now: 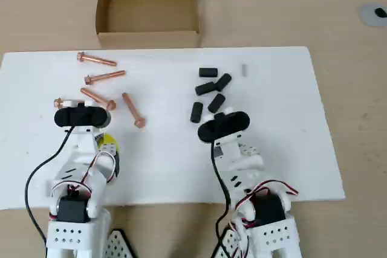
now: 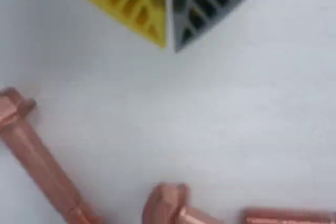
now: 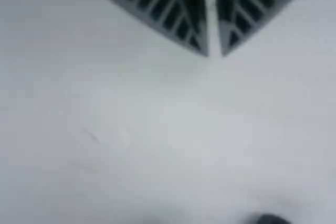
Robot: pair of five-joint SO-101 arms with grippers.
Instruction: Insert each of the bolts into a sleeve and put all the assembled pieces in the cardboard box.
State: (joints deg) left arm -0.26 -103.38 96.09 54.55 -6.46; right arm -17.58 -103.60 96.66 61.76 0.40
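Note:
Several copper bolts (image 1: 104, 77) lie scattered on the left half of the white mat (image 1: 272, 149). Several black sleeves (image 1: 204, 88) are clustered right of centre. The open cardboard box (image 1: 148, 4) stands beyond the mat's far edge. The left arm (image 1: 78, 116) sits at the near left, just short of the bolts. My left gripper (image 2: 169, 45), one finger yellow and one grey, is shut and empty above the mat, with a bolt (image 2: 31, 150) and a bolt head (image 2: 170, 205) close ahead. The right arm (image 1: 222, 125) sits just short of the sleeves. My right gripper (image 3: 212, 53) is shut and empty, a dark sleeve edge (image 3: 268, 219) ahead.
A small grey piece (image 1: 244, 69) lies on the mat beyond the sleeves. A grey disc (image 1: 373, 14) sits on the wooden table at the far right. Bare mat stretches between the two arms and to the right of the sleeves.

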